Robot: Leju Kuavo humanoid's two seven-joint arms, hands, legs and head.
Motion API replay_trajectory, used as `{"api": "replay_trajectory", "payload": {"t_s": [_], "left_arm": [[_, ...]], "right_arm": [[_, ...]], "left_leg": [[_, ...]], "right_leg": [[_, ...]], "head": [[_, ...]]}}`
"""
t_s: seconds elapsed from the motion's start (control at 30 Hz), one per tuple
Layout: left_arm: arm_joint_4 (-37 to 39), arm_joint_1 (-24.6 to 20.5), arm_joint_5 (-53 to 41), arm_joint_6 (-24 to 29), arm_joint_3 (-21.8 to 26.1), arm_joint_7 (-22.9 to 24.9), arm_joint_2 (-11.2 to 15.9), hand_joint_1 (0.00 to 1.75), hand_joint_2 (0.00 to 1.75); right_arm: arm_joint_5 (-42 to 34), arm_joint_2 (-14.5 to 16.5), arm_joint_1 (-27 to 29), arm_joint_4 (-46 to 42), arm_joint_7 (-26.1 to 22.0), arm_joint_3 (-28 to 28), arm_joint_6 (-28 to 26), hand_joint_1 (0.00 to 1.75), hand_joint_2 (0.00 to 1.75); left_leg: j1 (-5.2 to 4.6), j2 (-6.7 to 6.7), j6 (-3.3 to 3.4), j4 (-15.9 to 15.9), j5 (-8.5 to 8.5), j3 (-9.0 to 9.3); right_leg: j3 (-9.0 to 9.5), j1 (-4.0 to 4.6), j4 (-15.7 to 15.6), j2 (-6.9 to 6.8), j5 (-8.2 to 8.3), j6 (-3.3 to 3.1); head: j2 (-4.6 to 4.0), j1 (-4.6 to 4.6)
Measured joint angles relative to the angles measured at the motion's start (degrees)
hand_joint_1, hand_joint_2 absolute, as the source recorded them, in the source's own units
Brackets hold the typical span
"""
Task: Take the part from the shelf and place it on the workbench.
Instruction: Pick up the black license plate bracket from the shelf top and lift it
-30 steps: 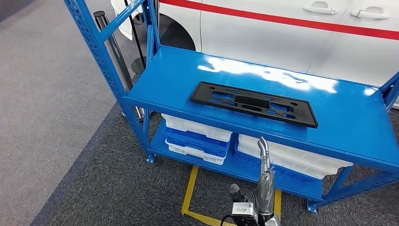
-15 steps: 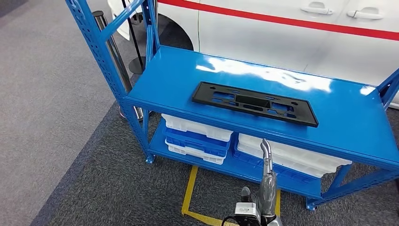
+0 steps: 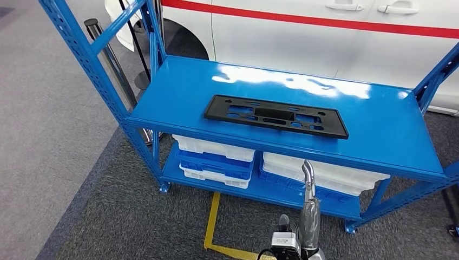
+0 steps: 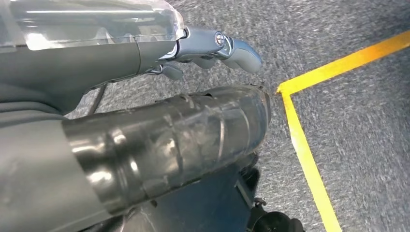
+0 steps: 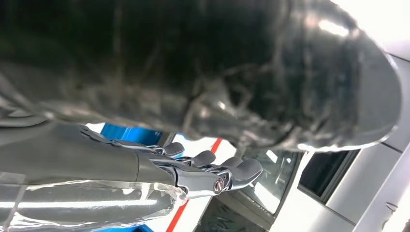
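One part lying flat on the shelf

One long black part (image 3: pixel 275 116) is lying flat on the blue shelf (image 3: pixel 373 127), its long axis running side to side along the front edge, tilting slightly away at the left end. The right robot hand (image 5: pixel 193 169) is holding nothing, fingers extended. The left robot hand (image 4: pixel 212 48) is hanging over grey carpet, fingers extended, holding nothing.
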Motion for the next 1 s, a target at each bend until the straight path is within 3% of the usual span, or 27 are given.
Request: {"api": "replay_trajectory", "payload": {"t_s": [0.07, 0.13, 0.2, 0.27, 0.3, 0.33, 0.37, 0.43, 0.5, 0.6, 0.67, 0.77, 0.8, 0.83, 0.87, 0.93, 1.0], "left_arm": [[0.0, 0.0, 0.0, 0.0, 0.0, 0.1, 0.0, 0.0, 0.0], [0.0, -0.1, -0.1, 0.0, 0.0, 0.1, 0.0, 0.0, 0.0], [0.0, -0.1, -0.1, 0.0, 0.0, 0.1, -0.1, 0.0, 0.0], [0.0, -0.1, -0.1, 0.0, 0.0, 0.1, -0.1, 0.0, 0.0], [0.0, 0.0, -0.1, 0.0, 0.0, 0.1, -0.1, 0.0, 0.0], [0.0, 0.0, -0.1, 0.0, 0.0, 0.1, -0.1, 0.0, 0.0], [0.0, 0.0, -0.1, -0.1, 0.0, 0.1, -0.1, 0.0, 0.0], [0.0, -0.1, -0.2, -0.1, 0.0, 0.1, -0.2, 0.0, 0.0], [0.0, -0.2, -0.2, -0.2, 0.0, 0.1, -0.2, 0.0, 0.0], [0.0, -0.3, -0.4, -0.2, 0.0, 0.1, -0.3, 0.0, 0.0], [0.0, -0.3, -0.5, -0.3, 0.0, 0.1, -0.3, 0.0, 0.0], [0.0, -0.2, -0.6, -0.5, 0.1, 0.1, -0.3, 0.0, 0.0], [0.0, -0.1, -0.6, -0.5, 0.1, 0.1, -0.3, 0.0, 0.0], [0.0, 0.0, -0.6, -0.6, 0.1, 0.1, -0.3, 0.0, 0.0], [0.0, 0.0, -0.7, -0.6, 0.1, 0.1, -0.3, 0.0, 0.0], [0.0, 0.0, -0.7, -0.6, 0.1, 0.1, -0.3, 0.0, 0.0], [0.0, 0.0, -0.8, -0.6, 0.2, 0.1, -0.3, 0.0, 0.0]], "right_arm": [[0.0, 0.0, 0.0, 0.0, 0.0, 0.0, 0.0, 0.0, 0.0], [0.0, 0.0, 0.1, 0.0, 0.0, 0.0, 0.0, 0.0, 0.0], [0.0, 0.0, 0.1, 0.0, 0.0, 0.0, 0.0, 0.0, 0.0], [0.0, 0.0, 0.1, 0.0, 0.0, 0.0, 0.0, 0.0, 0.0], [0.0, 0.0, 0.2, 0.0, 0.0, -0.1, 0.0, 0.0, 0.0], [0.0, 0.0, 0.2, 0.0, 0.0, -0.1, 0.0, 0.0, 0.0], [0.0, 0.0, 0.2, 0.0, 0.0, -0.1, 0.0, 0.0, 0.0], [0.0, 0.0, 0.2, 0.0, 0.0, -0.1, 0.1, 0.0, 0.0], [0.0, 0.0, 0.1, 0.0, 0.1, -0.1, 0.4, 0.0, 0.0], [-0.1, 0.0, 0.1, 0.0, 0.4, -0.1, 0.9, 0.0, 0.0], [0.0, 0.0, 0.0, 0.0, 0.5, -0.2, 1.2, 0.0, 0.0], [0.5, 0.0, -0.2, 0.1, 0.9, -0.1, 1.8, 0.0, 0.0], [0.8, 0.0, -0.2, 0.3, 1.1, -0.1, 1.9, 0.0, 0.0], [1.0, 0.0, -0.2, 0.4, 1.3, -0.1, 1.8, 0.0, 0.0], [1.3, 0.0, -0.3, 0.6, 1.4, -0.1, 1.7, 0.0, 0.0], [1.9, 0.1, -0.5, 0.8, 1.7, -0.1, 1.4, 0.0, 0.0], [2.6, 0.1, -0.7, 1.0, 1.7, -0.1, 1.0, 0.0, 0.87]], "left_leg": [[-0.09, 0.15, 0.44, -0.4, 0.02, 0.12], [0.07, 0.79, 1.2, -0.9, 0.39, 0.26], [0.2, 1.52, 1.85, -1.2, 0.63, 0.37], [0.1, 2.27, 2.07, -1.2, 0.58, 0.32], [0.04, 2.67, 2.11, -1.2, 0.53, 0.32], [0.01, 3.04, 2.1, -1.2, 0.47, 0.36], [-0.01, 3.37, 2.05, -1.2, 0.38, 0.45], [-0.1, 3.85, 1.74, -1.1, 0.12, 0.69], [-0.33, 4.12, 1.24, -0.9, -0.16, 0.79], [-0.44, 4.48, 0.38, -1.0, -0.36, 0.87], [-0.3, 3.75, -0.21, 0.8, -1.89, 0.21], [-0.11, 2.19, -0.74, 11.3, -7.23, -4.53], [-0.08, 2.04, -0.83, 14.4, -8.12, -6.12], [-0.06, 2.01, -0.87, 15.6, -7.76, -6.82], [-0.04, 2.01, -0.86, 14.4, -6.29, -6.43], [0.03, 1.93, -0.65, 6.9, -1.92, -3.24], [-0.04, 1.72, -0.25, 0.8, 0.08, -0.57]], "right_leg": [[-0.24, -0.03, 0.0, 0.51, 0.2, 0.62], [-0.62, -0.14, 0.9, 0.19, -0.5, 1.18], [-2.85, -0.21, 5.7, -0.93, -3.4, 1.63], [-6.58, -0.3, 13.2, -1.57, -6.66, 2.01], [-7.82, -0.39, 15.6, -1.67, -7.14, 2.13], [-8.01, -0.44, 15.8, -1.78, -6.48, 2.16], [-7.02, -0.46, 13.7, -2.0, -4.83, 2.11], [-2.95, -0.31, 5.8, -3.06, -1.11, 1.72], [-0.47, 0.03, 0.5, -3.83, 0.33, 1.19], [-0.39, 0.13, -0.3, -3.42, 0.37, 0.49], [-0.23, -0.16, -0.8, -3.18, 0.62, -0.19], [-0.19, -0.2, -0.9, -2.97, 0.66, -0.82], [-0.18, -0.17, -0.8, -2.82, 0.6, -0.9], [-0.14, -0.15, -0.8, -2.64, 0.5, -0.94], [-0.04, -0.15, -0.7, -2.45, 0.38, -0.91], [0.29, -0.18, -0.4, -2.1, 0.02, -0.64], [0.3, -0.01, -0.1, -1.86, -0.31, -0.11]], "head": [[0.0, 0.01], [0.0, 0.04], [0.0, 0.08], [0.0, 0.1], [0.0, 0.1], [0.0, 0.1], [0.0, 0.1], [0.0, 0.1], [0.0, 0.09], [0.0, 0.07], [0.0, 0.07], [0.0, 0.05], [0.0, 0.06], [0.0, 0.05], [0.0, 0.05], [0.0, 0.07], [0.0, 0.08]]}}
